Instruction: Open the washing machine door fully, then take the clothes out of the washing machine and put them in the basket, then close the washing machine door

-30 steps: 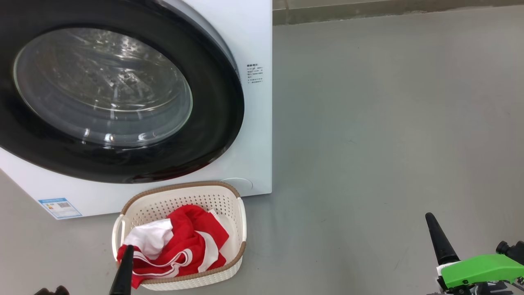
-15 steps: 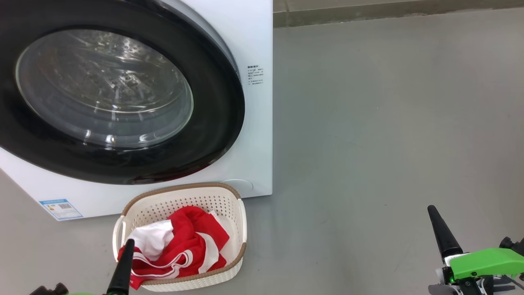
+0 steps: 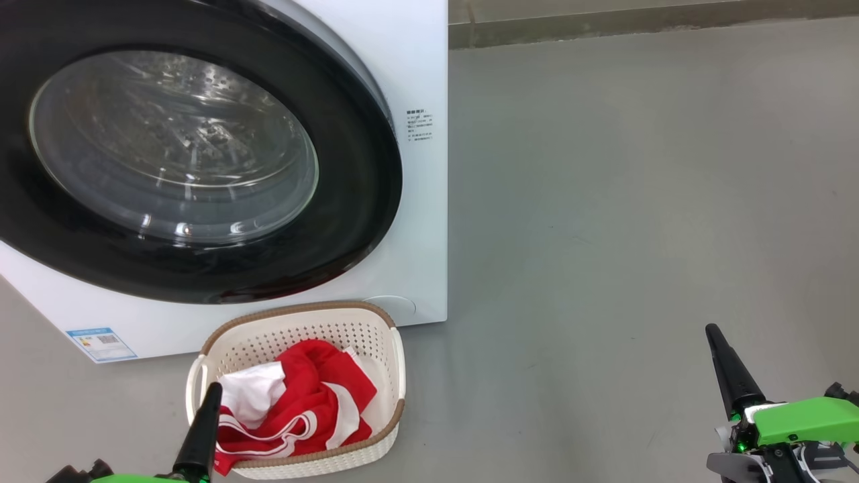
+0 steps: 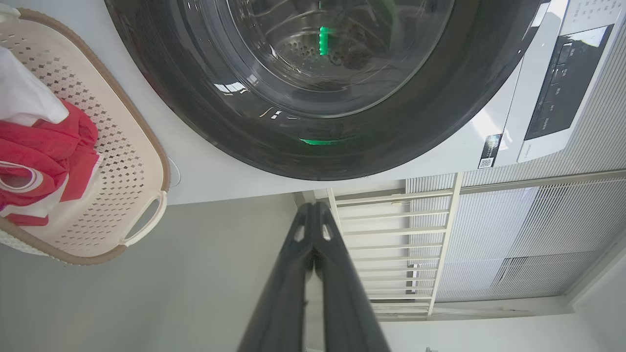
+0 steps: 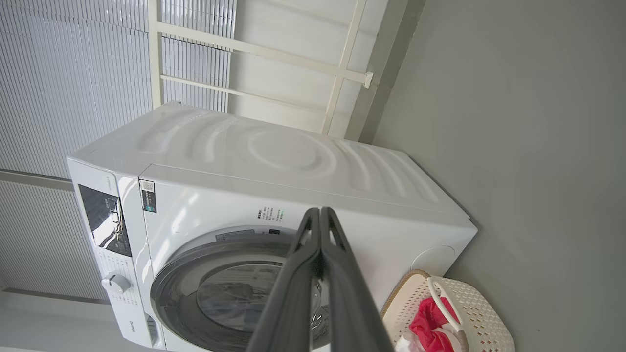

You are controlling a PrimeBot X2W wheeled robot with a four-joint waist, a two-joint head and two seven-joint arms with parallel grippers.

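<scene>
Currently I log: door [image 3: 352, 201] shut flush on the washer [image 3: 419, 60]; red-and-white clothes [image 3: 312, 396] piled in the basket [image 3: 295, 310] just before it. My left gripper [image 4: 313, 209] and right gripper [image 5: 320, 212] are both pinched closed, empty.

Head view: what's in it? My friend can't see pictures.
A white washing machine with its round door closed stands behind a cream basket of red-and-white clothes. The robot's shut left hand pokes up by the basket; its shut right hand is at lower right.
</scene>
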